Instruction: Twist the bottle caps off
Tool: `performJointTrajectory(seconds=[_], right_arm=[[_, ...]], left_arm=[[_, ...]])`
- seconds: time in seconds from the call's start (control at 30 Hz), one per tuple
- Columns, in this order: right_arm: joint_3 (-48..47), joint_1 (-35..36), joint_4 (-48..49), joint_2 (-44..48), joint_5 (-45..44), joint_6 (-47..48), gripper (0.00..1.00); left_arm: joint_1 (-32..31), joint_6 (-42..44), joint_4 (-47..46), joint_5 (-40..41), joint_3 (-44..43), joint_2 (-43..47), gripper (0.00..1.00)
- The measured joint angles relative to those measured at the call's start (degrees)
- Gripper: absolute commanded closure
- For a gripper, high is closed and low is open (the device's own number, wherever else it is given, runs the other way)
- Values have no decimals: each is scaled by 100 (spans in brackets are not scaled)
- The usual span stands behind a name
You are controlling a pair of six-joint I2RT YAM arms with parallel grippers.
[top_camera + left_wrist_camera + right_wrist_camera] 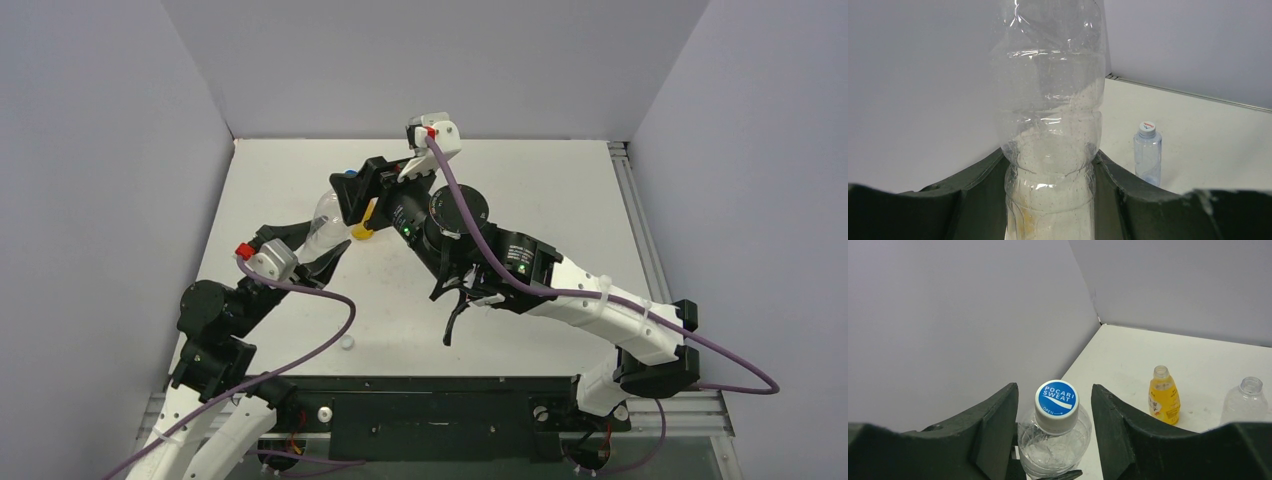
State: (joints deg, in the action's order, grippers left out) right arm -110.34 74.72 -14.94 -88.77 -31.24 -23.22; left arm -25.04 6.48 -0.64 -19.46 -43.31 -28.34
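My left gripper is shut on the lower body of a tall clear bottle and holds it upright; in the top view the gripper and bottle are left of centre. That bottle's white cap with a blue top is on it. My right gripper is open, one finger on each side of the cap, with a gap on both sides; it also shows in the top view. A yellow-orange bottle and a clear bottle stand uncapped. A short bluish bottle keeps its cap.
A small white cap lies loose on the table near the front, right of the left arm. Grey walls close the table at the left, back and right. The right arm stretches across the middle of the table.
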Motion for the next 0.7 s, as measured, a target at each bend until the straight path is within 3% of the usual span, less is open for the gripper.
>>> performJointTrajectory(seconds=[0.33, 0.63, 0.7], right_arm=[[-37, 0, 2, -92, 4, -44, 64], [-44, -15, -11, -164, -26, -55, 98], [-33, -17, 2, -162, -22, -48, 100]], left_arm=[[0, -4, 0, -9, 0, -2, 100], [0, -28, 7, -4, 0, -2, 100], [0, -44, 9, -9, 0, -2, 100]])
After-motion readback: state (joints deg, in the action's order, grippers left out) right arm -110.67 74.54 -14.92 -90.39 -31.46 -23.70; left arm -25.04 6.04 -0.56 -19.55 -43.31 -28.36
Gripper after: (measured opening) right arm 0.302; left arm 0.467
